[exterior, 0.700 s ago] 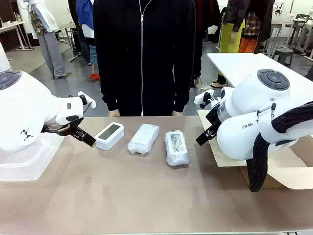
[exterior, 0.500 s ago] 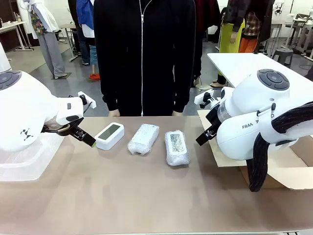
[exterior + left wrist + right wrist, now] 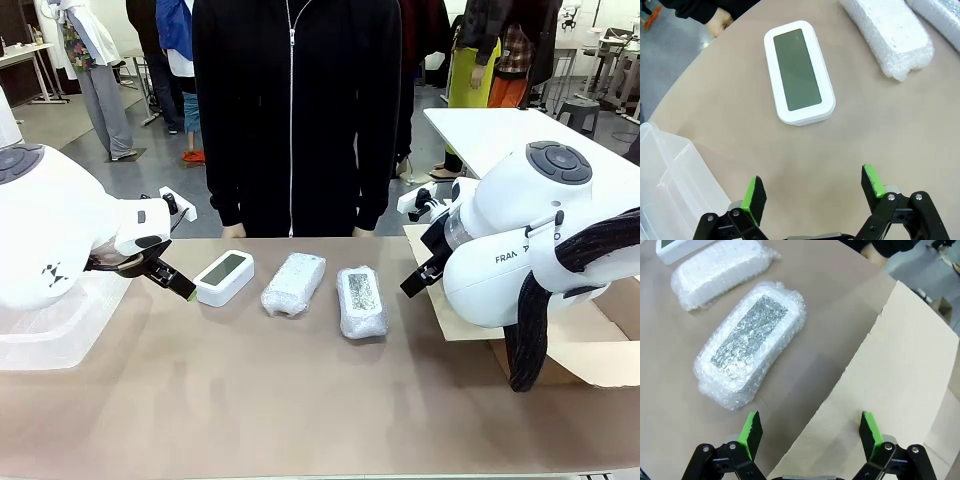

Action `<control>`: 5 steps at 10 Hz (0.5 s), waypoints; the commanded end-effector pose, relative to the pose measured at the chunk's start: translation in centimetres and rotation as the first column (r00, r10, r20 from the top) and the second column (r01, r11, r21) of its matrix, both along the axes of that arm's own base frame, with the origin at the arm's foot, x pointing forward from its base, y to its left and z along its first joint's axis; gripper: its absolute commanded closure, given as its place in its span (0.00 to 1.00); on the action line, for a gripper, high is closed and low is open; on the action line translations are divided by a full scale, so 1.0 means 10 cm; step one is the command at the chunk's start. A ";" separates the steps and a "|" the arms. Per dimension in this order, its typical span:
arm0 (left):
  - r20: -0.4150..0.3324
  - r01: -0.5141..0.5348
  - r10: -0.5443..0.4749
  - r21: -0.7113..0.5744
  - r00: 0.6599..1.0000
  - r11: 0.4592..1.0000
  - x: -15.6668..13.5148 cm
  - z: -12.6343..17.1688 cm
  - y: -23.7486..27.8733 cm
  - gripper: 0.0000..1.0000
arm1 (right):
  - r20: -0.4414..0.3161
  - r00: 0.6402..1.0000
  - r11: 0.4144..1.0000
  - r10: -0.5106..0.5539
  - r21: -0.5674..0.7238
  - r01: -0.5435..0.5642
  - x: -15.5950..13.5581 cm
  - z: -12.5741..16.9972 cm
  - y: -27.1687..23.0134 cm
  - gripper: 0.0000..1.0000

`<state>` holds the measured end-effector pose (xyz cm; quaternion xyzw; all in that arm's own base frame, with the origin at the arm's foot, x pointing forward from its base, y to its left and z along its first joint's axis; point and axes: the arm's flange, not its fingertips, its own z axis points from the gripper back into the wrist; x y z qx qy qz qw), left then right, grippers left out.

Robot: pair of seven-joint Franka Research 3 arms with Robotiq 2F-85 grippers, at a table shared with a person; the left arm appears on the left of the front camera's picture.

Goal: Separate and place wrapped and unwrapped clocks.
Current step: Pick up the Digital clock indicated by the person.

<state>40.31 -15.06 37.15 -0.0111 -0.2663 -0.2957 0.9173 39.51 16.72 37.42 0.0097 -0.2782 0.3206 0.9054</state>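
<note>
Three clocks lie in a row on the table [image 3: 300, 400]: the bare white clock [image 3: 224, 277] nearest our left gripper [image 3: 812, 187], a plain wrapped bundle [image 3: 294, 283] in the middle, the speckled-panel bundle [image 3: 362, 300] nearest our right gripper [image 3: 809, 431]. We see both grippers spread wide and empty, the right above what looks like cardboard [image 3: 900, 365].

Two wrapped clocks [image 3: 293, 283] [image 3: 362, 300], one bare clock [image 3: 224, 277]
</note>
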 end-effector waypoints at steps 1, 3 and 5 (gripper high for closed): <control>0.000 -0.001 0.001 0.000 1.000 1.000 0.00 0.00 0.00 0.00 | 0.000 1.000 1.000 0.000 0.000 0.000 0.00 0.00 0.00 0.00; 0.000 -0.001 0.001 0.000 1.000 1.000 0.00 0.00 0.00 0.00 | 0.000 1.000 1.000 0.000 0.000 0.000 0.00 0.00 0.00 0.00; 0.000 -0.001 0.001 0.000 1.000 1.000 0.00 0.00 0.00 0.00 | 0.000 1.000 1.000 0.000 0.000 0.000 0.00 0.00 0.00 0.00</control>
